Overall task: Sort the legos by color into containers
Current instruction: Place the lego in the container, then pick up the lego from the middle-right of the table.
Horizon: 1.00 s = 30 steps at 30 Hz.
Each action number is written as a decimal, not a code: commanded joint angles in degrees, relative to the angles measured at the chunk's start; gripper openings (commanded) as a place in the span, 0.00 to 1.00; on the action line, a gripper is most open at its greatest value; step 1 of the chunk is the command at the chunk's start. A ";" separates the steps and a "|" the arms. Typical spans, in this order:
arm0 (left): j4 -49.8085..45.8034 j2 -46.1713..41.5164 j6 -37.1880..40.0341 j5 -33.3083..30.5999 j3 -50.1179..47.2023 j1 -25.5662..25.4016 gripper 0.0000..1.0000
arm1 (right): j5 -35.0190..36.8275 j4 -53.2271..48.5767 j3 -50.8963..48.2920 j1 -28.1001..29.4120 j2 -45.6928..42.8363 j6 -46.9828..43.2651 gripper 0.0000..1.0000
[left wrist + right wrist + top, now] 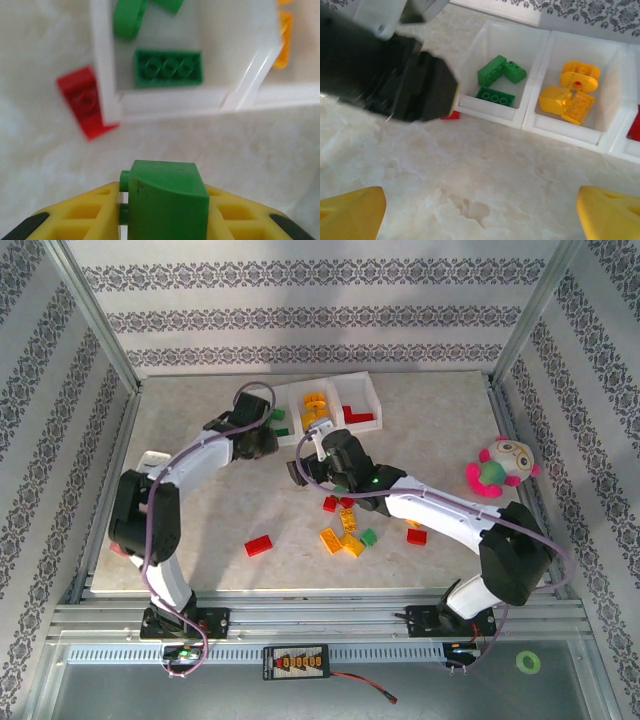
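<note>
Loose legos (342, 538) lie mid-worktop (200, 510). Beyond them the right tool (480, 207) stands wide open and empty. The left tool (162, 220) grips a green brick (167, 197) just short of the bins (490, 111), which hold green, yellow and red separately.

Legos (495, 96) in and before containers (487, 113)
</note>
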 commanded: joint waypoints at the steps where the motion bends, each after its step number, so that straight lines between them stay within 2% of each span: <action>1: -3.06 5.93 4.55 -1.32 8.97 -0.09 0.36 | 1.37 1.37 -2.31 -1.04 -2.37 1.84 0.97; 6: -8.47 15.93 6.67 -1.93 23.67 0.75 0.36 | 3.12 1.36 -4.13 -1.77 -4.03 2.79 0.97; 12: -11.94 23.08 7.08 -1.71 33.35 1.91 0.36 | 3.47 1.71 -5.63 -3.28 -5.74 3.16 0.98; 15: -13.02 24.39 7.22 -1.96 35.14 2.25 0.38 | 3.18 1.93 -6.23 -4.06 -6.38 3.44 0.97; 16: -13.02 24.34 7.19 -2.10 35.08 2.32 0.40 | 3.22 2.12 -6.46 -4.24 -6.54 3.50 0.98; 19: -13.24 23.95 7.55 -2.67 35.07 2.30 0.63 | 3.33 2.30 -7.22 -4.89 -7.10 3.98 0.97; 22: -13.50 22.69 7.74 -3.44 35.02 2.31 0.78 | 3.98 2.41 -8.20 -5.24 -8.17 4.44 0.97; 26: -12.35 19.36 8.17 -2.89 33.33 2.18 0.89 | 6.77 2.15 -10.34 -5.98 -10.64 5.64 0.97; 29: -7.49 14.49 8.87 -2.08 27.67 1.45 1.00 | 9.62 0.94 -12.44 -7.13 -12.64 7.01 0.98; 30: -4.67 12.14 9.10 -1.94 24.81 1.06 0.99 | 10.39 0.29 -13.34 -7.69 -13.42 7.54 0.98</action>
